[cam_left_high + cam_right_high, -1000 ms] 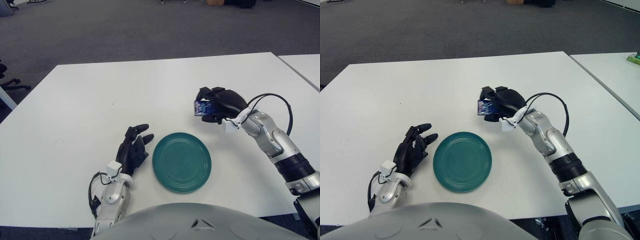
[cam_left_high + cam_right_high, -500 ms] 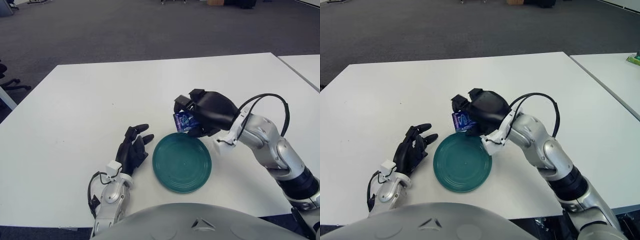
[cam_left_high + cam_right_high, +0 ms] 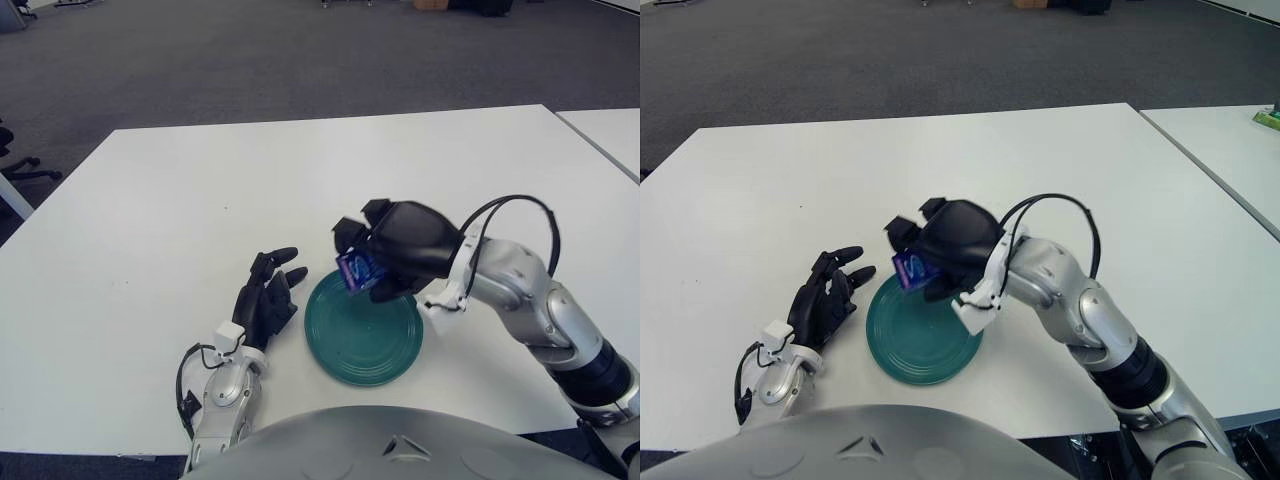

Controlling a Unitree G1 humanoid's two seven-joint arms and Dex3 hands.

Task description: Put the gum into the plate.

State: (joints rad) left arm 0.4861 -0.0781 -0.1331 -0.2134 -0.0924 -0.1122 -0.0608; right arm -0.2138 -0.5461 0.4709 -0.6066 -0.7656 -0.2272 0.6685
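Right hand (image 3: 400, 255) gripped the gum (image 3: 353, 269) above the plate (image 3: 380, 345) rim (far edge); early release risked landing outside.

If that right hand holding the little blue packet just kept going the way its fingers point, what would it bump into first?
Probably the left hand. The right hand, closed on the gum, points leftward and slightly down over the far-left rim of the green plate; depth is unclear, so the table is possible.
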